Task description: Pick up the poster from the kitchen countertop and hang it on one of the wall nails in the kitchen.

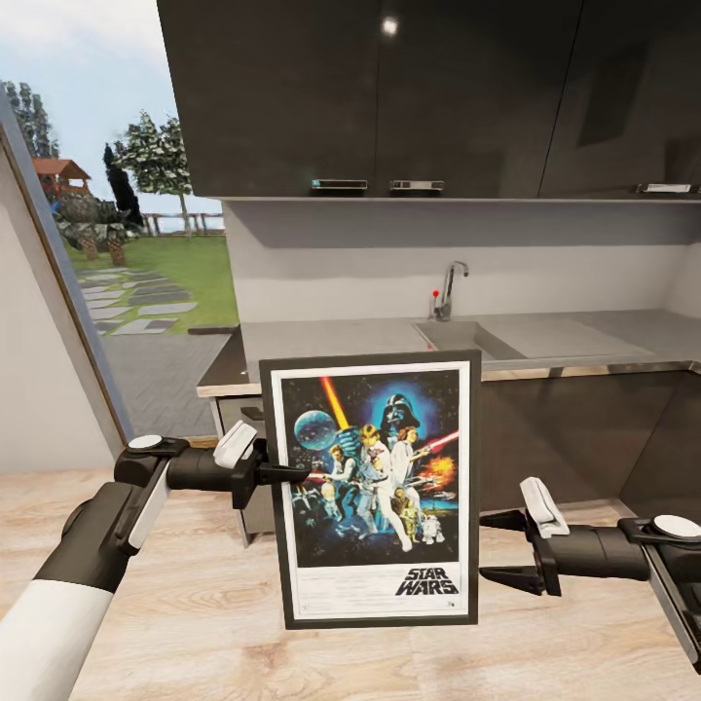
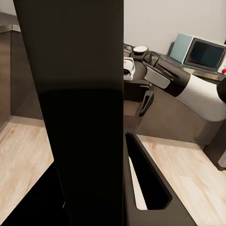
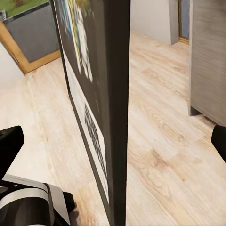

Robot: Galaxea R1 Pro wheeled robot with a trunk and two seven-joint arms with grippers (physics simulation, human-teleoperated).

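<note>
- The poster (image 1: 375, 487) is the landmark: it hangs upright in the air over the wood floor (image 1: 195, 623), off the bench and facing the head camera, its artwork and black title the right way up.
- The left gripper (image 1: 282, 474) comes in level at the poster's left edge, about halfway up. Its jaws are closed on the frame, one dark finger lying across the front of the picture. In the left wrist view the frame's black edge (image 2: 80, 117) runs between the fingers (image 2: 146, 183). A side grip like this probably keeps the picture vertical and leaves its top and back free to meet a nail.
- The right gripper (image 1: 508, 550) waits just beside the poster's right edge, near the lower half, apart from it. Its jaws are spread wide and hold nothing. I judge it is on hand to steady the frame if it swings. The right wrist view looks along the frame's thin edge (image 3: 115, 108), with floor beyond.
- Behind the poster runs the bench (image 1: 321, 341), a grey metal top on dark cabinets.
- Set into the bench, behind the poster and to its right, is the sink (image 1: 467, 339) with a chrome tap (image 1: 448, 287). I can see nothing in the basin.
- Above the bench are dark wall cupboards (image 1: 428, 88), doors closed; their contents are hidden.
- No wall nail can be made out from here, so the hanging step is not yet begun.
</note>
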